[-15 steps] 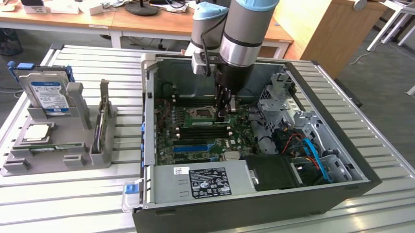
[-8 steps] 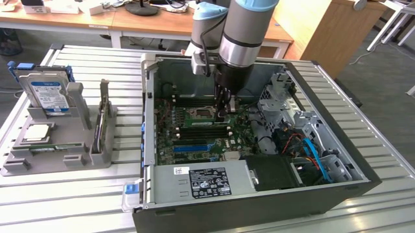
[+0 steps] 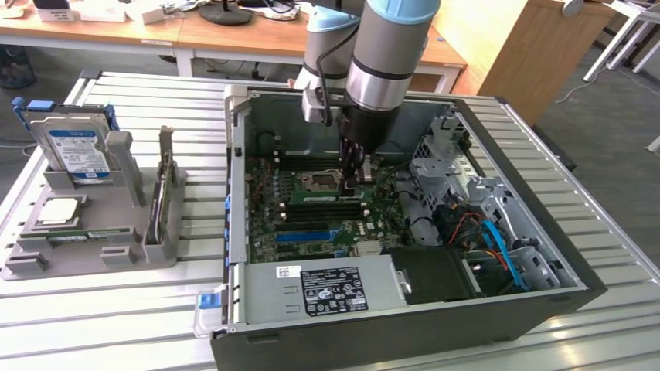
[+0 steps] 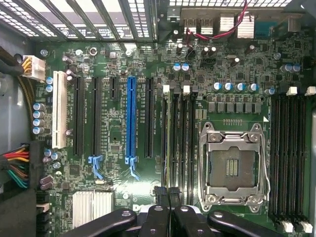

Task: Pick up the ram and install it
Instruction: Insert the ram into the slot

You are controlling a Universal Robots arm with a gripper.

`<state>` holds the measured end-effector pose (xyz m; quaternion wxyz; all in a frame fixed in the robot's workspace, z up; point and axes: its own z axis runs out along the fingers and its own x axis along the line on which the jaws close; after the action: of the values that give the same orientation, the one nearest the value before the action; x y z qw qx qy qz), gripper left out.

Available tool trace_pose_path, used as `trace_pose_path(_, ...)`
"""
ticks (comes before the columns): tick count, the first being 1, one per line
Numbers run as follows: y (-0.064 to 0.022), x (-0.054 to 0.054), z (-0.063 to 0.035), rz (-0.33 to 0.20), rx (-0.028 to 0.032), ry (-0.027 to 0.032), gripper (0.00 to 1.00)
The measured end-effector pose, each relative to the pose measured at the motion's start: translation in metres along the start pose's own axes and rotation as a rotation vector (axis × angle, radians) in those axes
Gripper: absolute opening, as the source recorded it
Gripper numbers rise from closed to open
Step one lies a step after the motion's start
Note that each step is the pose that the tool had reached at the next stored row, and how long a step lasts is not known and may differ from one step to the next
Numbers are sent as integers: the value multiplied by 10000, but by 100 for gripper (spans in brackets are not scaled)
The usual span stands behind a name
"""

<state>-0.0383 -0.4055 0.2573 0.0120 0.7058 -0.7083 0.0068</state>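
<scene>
The ram (image 4: 171, 138) is a slim green stick seen edge-on, standing in one of the black memory slots beside the processor socket (image 4: 232, 165). In the exterior view the ram (image 3: 320, 195) lies as a green strip across the motherboard, just in front of the socket. My gripper (image 4: 169, 196) is low inside the computer case with its two black fingers pressed together, shut, directly over one end of the stick. Whether the tips touch the stick I cannot tell. In the exterior view the gripper (image 3: 356, 182) reaches down at the ram's end on that view's right.
The open case (image 3: 235, 185) walls in the arm on all sides. A drive cage and cables (image 3: 484, 232) crowd the exterior view's right. A grey holder (image 3: 124, 232) on the exterior view's left carries a blue-labelled hard drive (image 3: 77, 151) and a silver processor chip (image 3: 60, 210).
</scene>
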Motion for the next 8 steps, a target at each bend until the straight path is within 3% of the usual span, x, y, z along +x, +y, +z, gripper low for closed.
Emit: trace_pose_path(8,0,-1,12,0,2,-4,12)
